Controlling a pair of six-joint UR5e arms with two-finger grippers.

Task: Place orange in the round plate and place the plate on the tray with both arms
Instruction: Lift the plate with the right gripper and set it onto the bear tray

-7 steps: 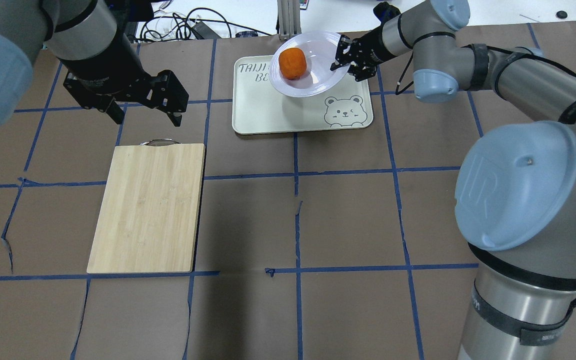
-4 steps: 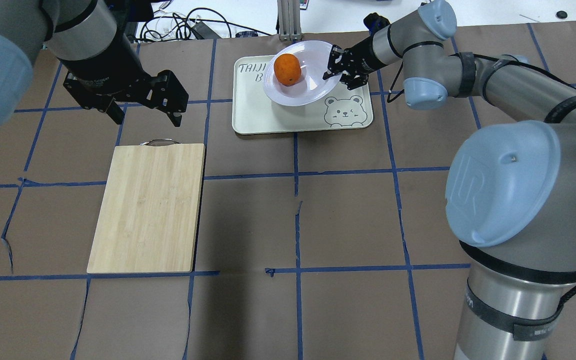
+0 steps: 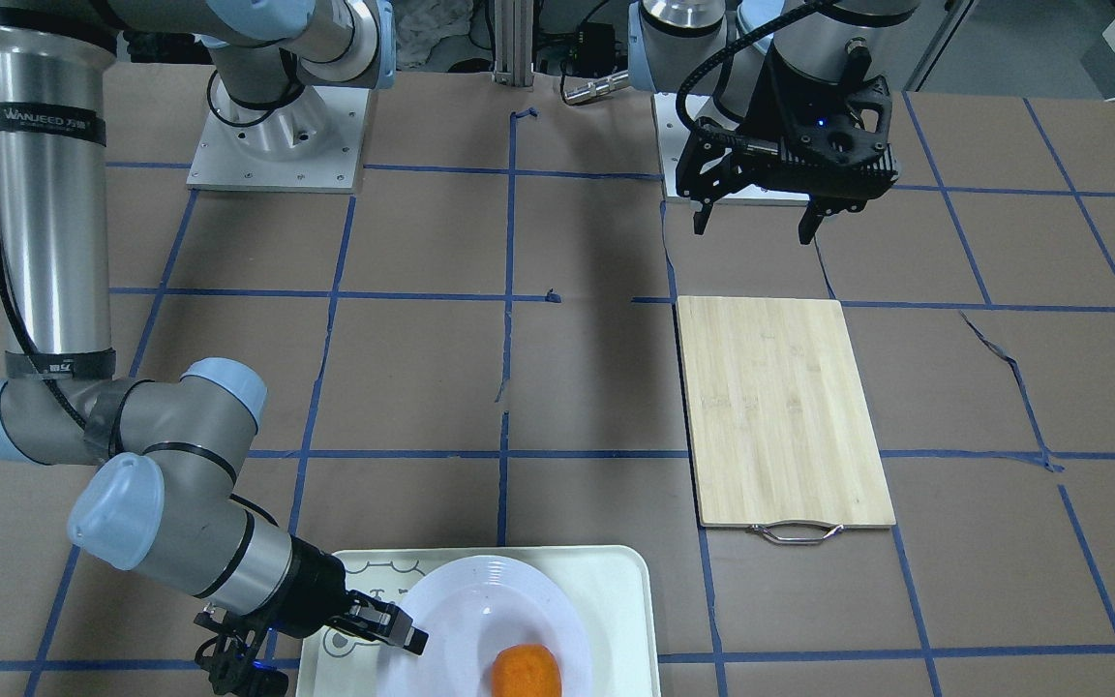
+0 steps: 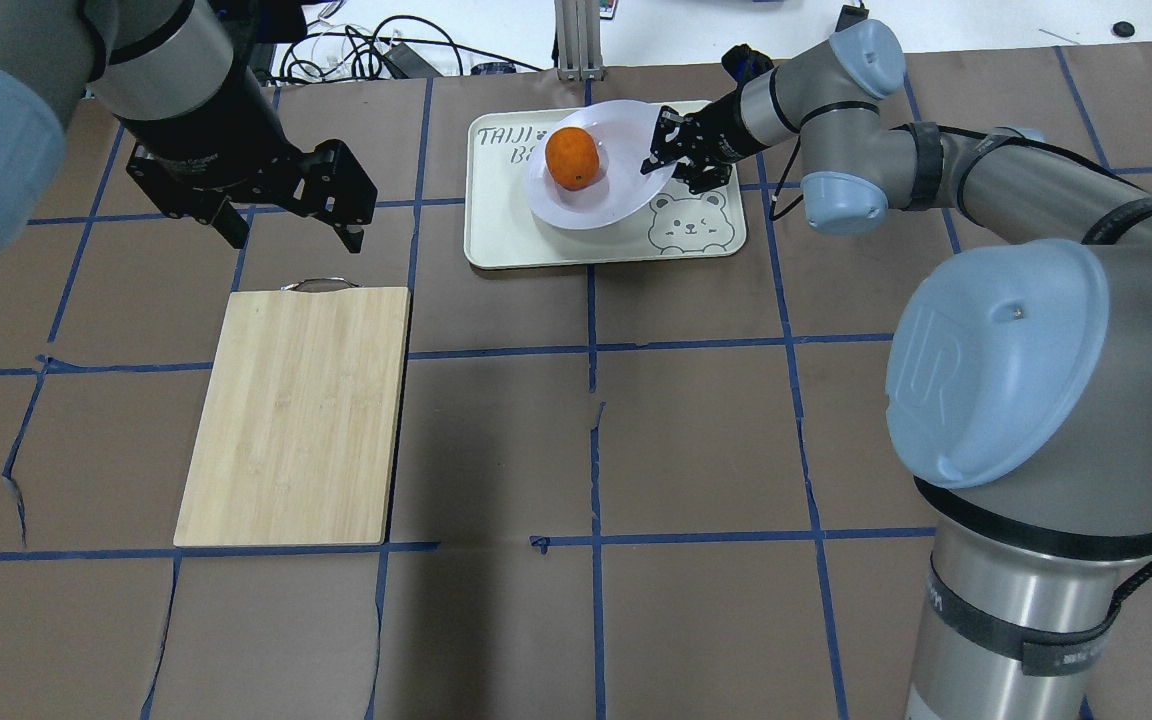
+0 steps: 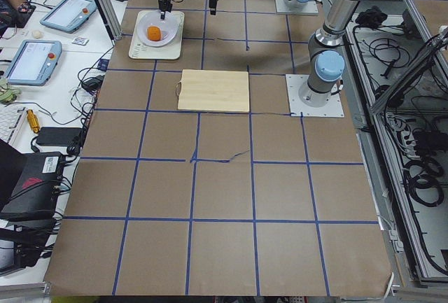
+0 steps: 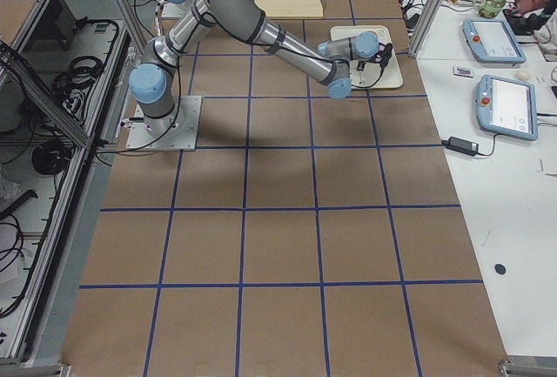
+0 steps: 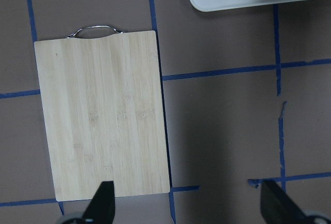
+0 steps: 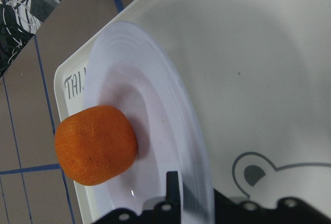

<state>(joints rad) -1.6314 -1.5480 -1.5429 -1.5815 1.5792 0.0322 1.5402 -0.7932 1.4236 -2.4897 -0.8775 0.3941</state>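
Observation:
The orange [image 4: 573, 158] lies in the well of the white round plate [image 4: 596, 205], which sits low over the pale tray [image 4: 516, 240] with the bear drawing. My right gripper [image 4: 671, 155] is shut on the plate's right rim. In the right wrist view the orange [image 8: 95, 145] rests in the plate [image 8: 170, 131] just above the tray [image 8: 258, 79]. I cannot tell whether the plate touches the tray. My left gripper [image 4: 296, 238] hangs open and empty above the table, left of the tray. The front view shows the orange [image 3: 526, 671], the plate [image 3: 480, 600] and the right gripper [image 3: 403, 634].
A bamboo cutting board [image 4: 301, 415] with a metal handle lies just in front of the left gripper and fills the left part of the left wrist view [image 7: 101, 113]. Cables and a metal post sit past the table's far edge, behind the tray.
The right gripper has carried the plate with the orange lower and a little to the left over the tray. The left arm has not moved.

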